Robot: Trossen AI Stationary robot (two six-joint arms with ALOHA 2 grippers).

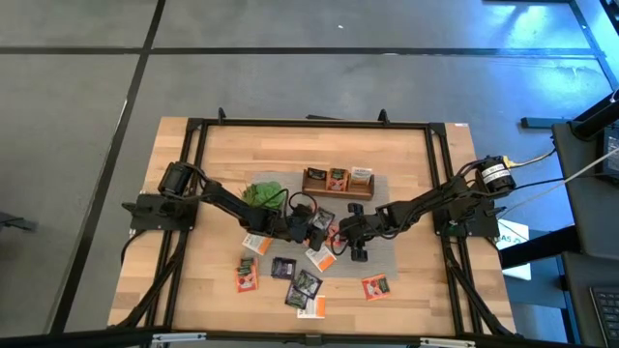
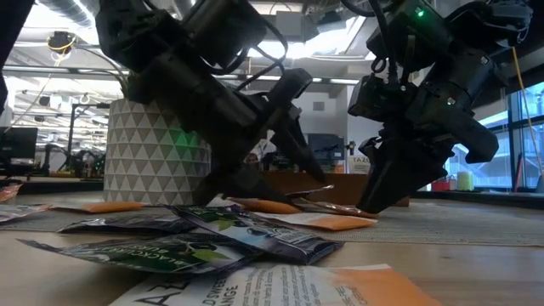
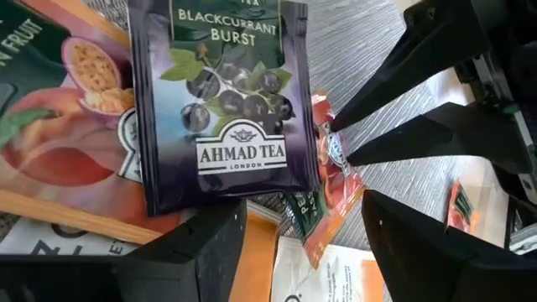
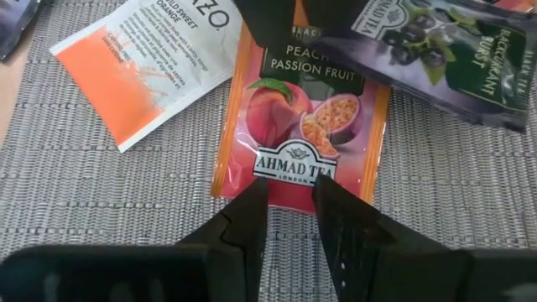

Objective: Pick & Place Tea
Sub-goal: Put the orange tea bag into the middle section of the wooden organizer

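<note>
Grey woven matting (image 4: 101, 193) covers the middle of the pale wooden tabletop (image 1: 213, 290), and on it lies a loose heap of small flat square tea sachets, in front of the brown wooden three-compartment box (image 1: 338, 181), which serves here as the landmark. The right pincer (image 4: 289, 197) hangs low over an orange-red peach and passion fruit sachet (image 4: 302, 126) just in front of that box, its two dark fingers close together with only a narrow gap, their tips at the sachet's near edge and holding nothing that I can see. The left pincer (image 3: 285, 226) stands wide apart over a dark purple blackcurrant sachet (image 3: 222, 101) that overlaps the same heap, slightly nearer to the box. A white and orange sachet (image 4: 138, 63) lies beside the peach one.

My reading is that the picking step is in hand, with no sachet lifted yet. The next move seems to call for the right fingers to pinch the flat sachet's edge cleanly, without dragging its neighbours, then carry it to a compartment of the box.
</note>
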